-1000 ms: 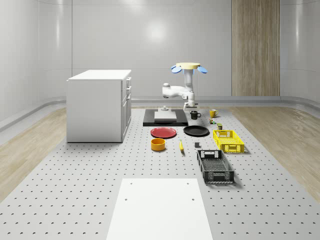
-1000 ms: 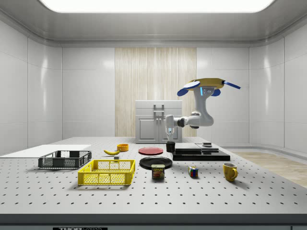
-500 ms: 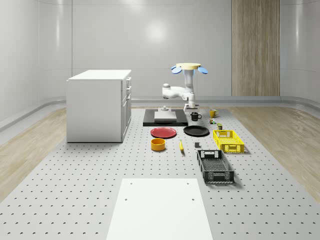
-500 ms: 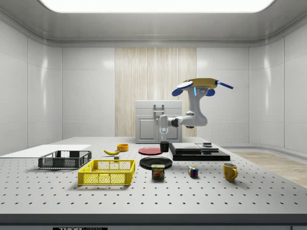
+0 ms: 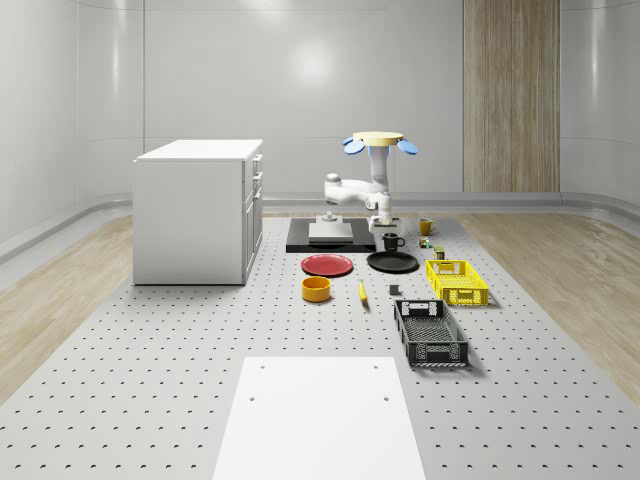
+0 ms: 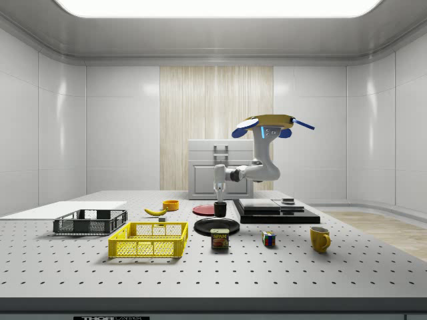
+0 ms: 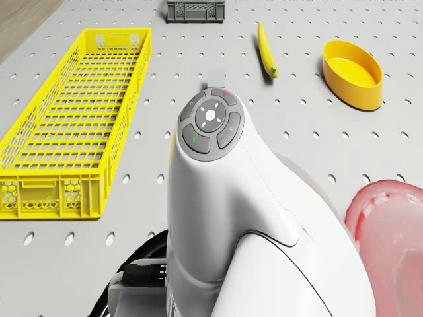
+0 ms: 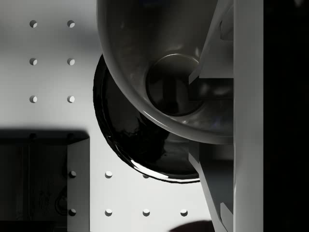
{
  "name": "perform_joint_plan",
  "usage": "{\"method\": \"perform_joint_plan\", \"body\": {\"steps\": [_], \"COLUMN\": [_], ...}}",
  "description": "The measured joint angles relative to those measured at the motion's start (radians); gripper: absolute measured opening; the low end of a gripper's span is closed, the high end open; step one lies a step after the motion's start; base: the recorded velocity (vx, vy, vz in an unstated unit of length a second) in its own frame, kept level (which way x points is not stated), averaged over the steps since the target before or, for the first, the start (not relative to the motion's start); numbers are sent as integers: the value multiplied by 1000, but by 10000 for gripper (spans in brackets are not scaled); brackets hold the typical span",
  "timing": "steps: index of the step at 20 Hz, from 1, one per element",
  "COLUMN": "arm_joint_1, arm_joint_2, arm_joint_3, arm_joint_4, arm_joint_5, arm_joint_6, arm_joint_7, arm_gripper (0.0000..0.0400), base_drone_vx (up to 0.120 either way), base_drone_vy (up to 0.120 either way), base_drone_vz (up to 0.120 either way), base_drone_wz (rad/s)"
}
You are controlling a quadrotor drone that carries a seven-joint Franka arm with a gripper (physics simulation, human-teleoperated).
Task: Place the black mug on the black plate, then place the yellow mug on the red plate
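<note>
The drone hovers over the table's back part, near the black plate. Its arm reaches down, and the gripper is shut on the black mug. In the side view the black mug hangs upright just above the black plate, under the gripper. The wrist view looks into the mug, with one finger on its wall and the black plate below. The red plate lies beside the black one. The yellow mug stands further back, at the whole-scene view's right.
A white cabinet and a black platform stand behind the plates. A yellow crate, a black crate, a yellow bowl and a banana lie nearer the front. A can and a cube sit close to the black plate.
The drone and arm have carried the black mug from beside the platform toward the side view's left, and the mug now hangs lower, over the black plate.
</note>
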Motion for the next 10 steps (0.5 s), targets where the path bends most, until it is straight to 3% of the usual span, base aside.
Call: {"method": "perform_joint_plan", "body": {"steps": [8,10], "arm_joint_1": [0,0], "arm_joint_2": [-6,-7], "arm_joint_3": [1,0], "arm_joint_4": [0,0], "arm_joint_5": [2,2], "arm_joint_6": [5,6], "arm_joint_7": [0,0], "arm_gripper": [100,100], "base_drone_vx": [115,40], "base_drone_vy": [0,0], "base_drone_vz": [0,0], "base_drone_wz": [0,0]}}
